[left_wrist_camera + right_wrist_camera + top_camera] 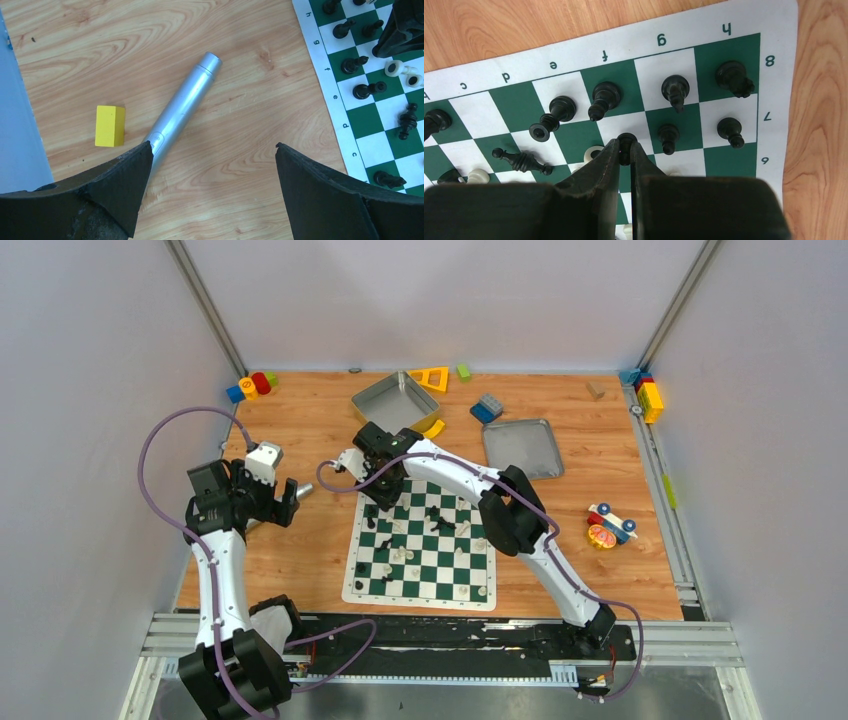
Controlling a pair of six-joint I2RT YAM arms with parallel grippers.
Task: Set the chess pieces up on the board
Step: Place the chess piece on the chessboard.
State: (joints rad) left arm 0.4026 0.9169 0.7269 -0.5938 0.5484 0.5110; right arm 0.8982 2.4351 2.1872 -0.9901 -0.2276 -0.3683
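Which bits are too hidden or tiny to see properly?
- Right wrist view: the right fingers cover all but the top of the pinched black piece, so its kind is unclear.
- Left wrist view: a left finger hides the silver tube's near end.
- Top view: the chess pieces are too small to identify; the right arm covers the board's far-left corner.

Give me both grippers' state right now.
Left gripper: open, holding nothing.
Right gripper: fingers closed on a black chess piece over the board.
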